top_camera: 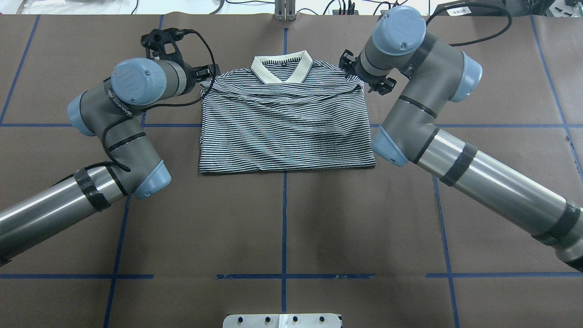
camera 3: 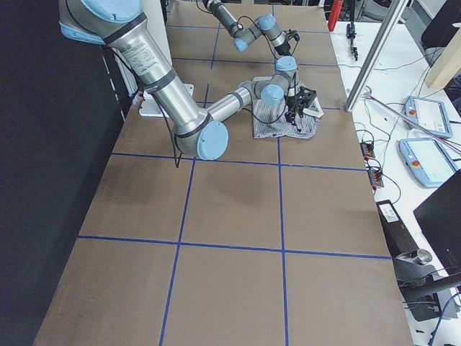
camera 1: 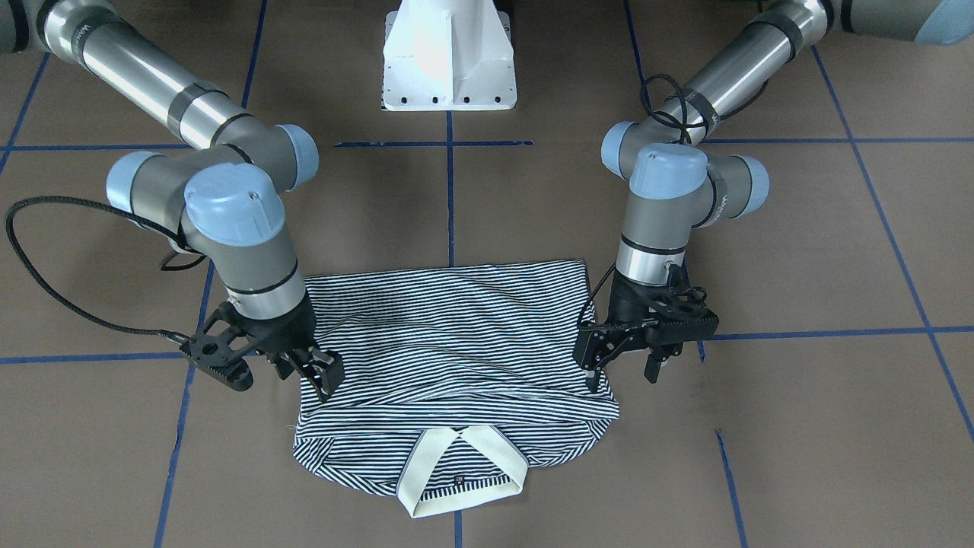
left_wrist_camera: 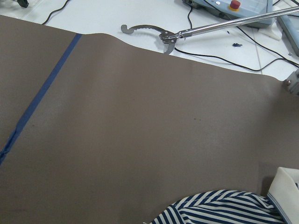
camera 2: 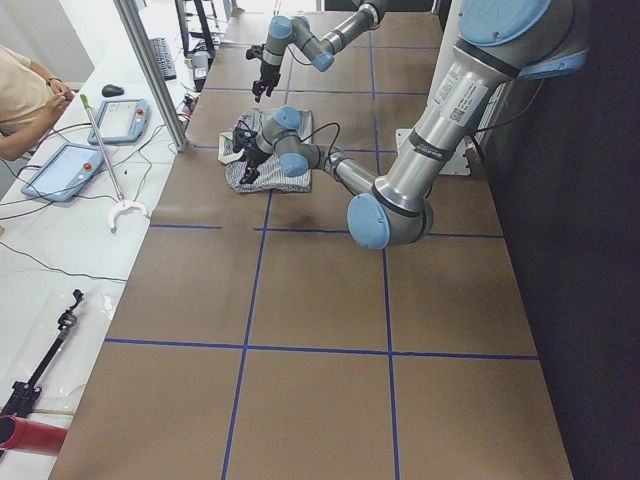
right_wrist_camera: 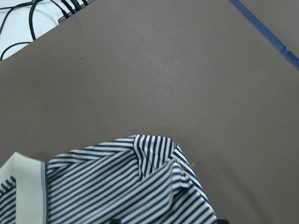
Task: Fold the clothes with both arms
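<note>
Left black two-finger gripper [camera 1: 622,364] hangs with fingers spread at one side edge of the folded navy-and-white striped polo shirt [camera 1: 456,335]; right black two-finger gripper [camera 1: 278,373] is spread at the opposite edge. Overhead: shirt lies on brown table [top_camera: 282,218], cream collar [top_camera: 304,68] far from robot. Wrist views: shirt's striped corners.

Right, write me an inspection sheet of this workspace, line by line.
surface: brown mat with a blue tape grid, lying flat.
job's things: striped polo shirt folded flat, cream collar on the side away from the robot.
clutter: nothing seen on the mat.
grippers: left gripper open at one shirt edge; right gripper open at the opposite edge; neither holds cloth.
cables: black cable loops off the right wrist; more leads beyond the far edge.
surroundings: white pedestal; person at a side bench with pendants; grabber tool.
</note>
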Controlling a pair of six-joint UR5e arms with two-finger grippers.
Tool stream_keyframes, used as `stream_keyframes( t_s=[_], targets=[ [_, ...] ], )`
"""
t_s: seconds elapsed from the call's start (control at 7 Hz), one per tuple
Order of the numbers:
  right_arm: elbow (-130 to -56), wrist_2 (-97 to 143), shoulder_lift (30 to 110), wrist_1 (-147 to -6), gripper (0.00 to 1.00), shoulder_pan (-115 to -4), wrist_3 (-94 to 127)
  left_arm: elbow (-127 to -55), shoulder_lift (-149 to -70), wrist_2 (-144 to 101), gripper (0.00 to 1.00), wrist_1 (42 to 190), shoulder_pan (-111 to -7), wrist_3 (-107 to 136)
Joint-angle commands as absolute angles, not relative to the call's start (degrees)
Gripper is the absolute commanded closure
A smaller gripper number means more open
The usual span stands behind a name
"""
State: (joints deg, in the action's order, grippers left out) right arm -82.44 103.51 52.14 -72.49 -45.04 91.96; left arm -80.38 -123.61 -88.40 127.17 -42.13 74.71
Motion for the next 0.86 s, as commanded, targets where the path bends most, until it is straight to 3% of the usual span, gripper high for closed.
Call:
stream_keyframes(
  t_s=[0.0, 0.29, 0.71],
  targets=[
    [-94.7, 103.9, 61.1, -72.7, 0.20, -41.3, 95.2, -89.6, -117.2, -92.3, 0.00, 129.8, -42.0, 74.7],
    [-101.9, 100.7, 67.6, -72.6, 0.15, -34.7, 103.3, -90.1, -116.7, -93.2, 0.00, 130.4, -41.7, 75.2],
    [-100.7, 97.4, 69.6, -72.6, 0.22, -32.7, 105.0, -91.4, -116.8, -93.3, 0.00, 130.3, -41.3, 75.4]
  ],
)
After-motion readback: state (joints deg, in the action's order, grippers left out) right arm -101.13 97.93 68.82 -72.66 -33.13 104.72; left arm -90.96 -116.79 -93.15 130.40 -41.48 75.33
